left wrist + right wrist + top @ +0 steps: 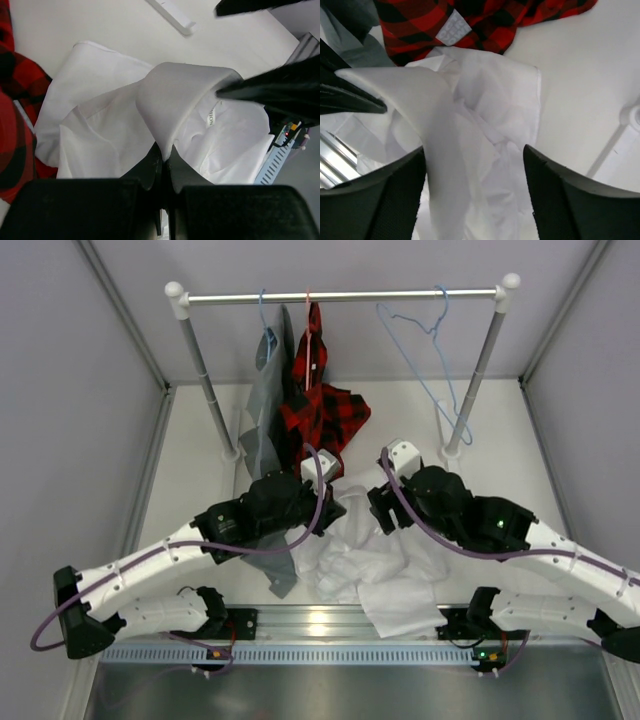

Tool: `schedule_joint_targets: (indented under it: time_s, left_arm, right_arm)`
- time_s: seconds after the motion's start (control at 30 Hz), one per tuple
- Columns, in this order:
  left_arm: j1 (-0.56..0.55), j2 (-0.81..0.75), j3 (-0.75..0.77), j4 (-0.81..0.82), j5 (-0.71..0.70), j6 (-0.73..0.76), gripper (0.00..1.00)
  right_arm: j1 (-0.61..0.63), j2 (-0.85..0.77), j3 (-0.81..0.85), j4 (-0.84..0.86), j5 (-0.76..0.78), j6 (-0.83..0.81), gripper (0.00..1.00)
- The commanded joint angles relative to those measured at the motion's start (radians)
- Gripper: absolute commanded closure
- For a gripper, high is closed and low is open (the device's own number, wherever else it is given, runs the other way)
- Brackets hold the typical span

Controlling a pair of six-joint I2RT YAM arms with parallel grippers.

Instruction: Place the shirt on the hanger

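The white shirt (372, 562) lies crumpled on the table between my two arms. My left gripper (165, 156) is shut on the shirt's collar (180, 92), which rises from the heap as a folded band. My right gripper (474, 156) is open just above the shirt (495, 130). Loose fabric lies between its two fingers, and the collar runs past the left finger (405, 185). The light blue wire hanger (432, 352) hangs bare and tilted on the rail at the right, well behind both grippers.
On the rail (340, 297) a grey shirt (262, 420) and a red-and-black plaid shirt (318, 405) hang left of centre, their hems reaching the table beside the white shirt. The rack's posts (478, 370) stand on white feet. Grey walls enclose the table.
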Motion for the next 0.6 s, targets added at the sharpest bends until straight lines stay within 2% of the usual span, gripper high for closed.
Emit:
schedule_joint_targets:
  time_s: [0.0, 0.07, 0.13, 0.27, 0.3, 0.4, 0.53, 0.57]
  left_arm:
    - [-0.001, -0.034, 0.014, -0.046, -0.108, -0.113, 1.00]
    - [-0.001, -0.035, 0.017, -0.086, -0.147, -0.175, 1.00]
    - [0.001, -0.034, 0.015, -0.126, -0.184, -0.216, 1.00]
    - [-0.001, -0.049, 0.002, -0.132, -0.152, -0.238, 1.00]
    - [-0.001, -0.052, 0.000, -0.132, -0.141, -0.243, 1.00]
    - [0.001, -0.061, -0.012, -0.134, -0.124, -0.243, 1.00]
    - [0.001, -0.063, -0.025, -0.135, -0.104, -0.235, 1.00]
    - [-0.001, -0.061, -0.025, -0.132, -0.075, -0.232, 1.00]
  right_arm:
    - [-0.050, -0.013, 0.170, -0.117, 0.103, 0.028, 0.24]
    - [-0.099, -0.010, 0.238, -0.163, 0.097, 0.014, 0.17]
    - [-0.208, 0.004, 0.336, -0.177, 0.048, -0.021, 0.11]
    - [-0.409, 0.063, 0.472, -0.182, 0.010, -0.110, 0.02]
    - [-0.492, 0.079, 0.520, -0.183, 0.002, -0.124, 0.02]
    - [-0.619, 0.171, 0.604, -0.180, -0.108, -0.188, 0.01]
    - [-0.736, 0.281, 0.657, -0.175, -0.249, -0.228, 0.02]
    - [-0.755, 0.297, 0.658, -0.175, -0.286, -0.236, 0.06]
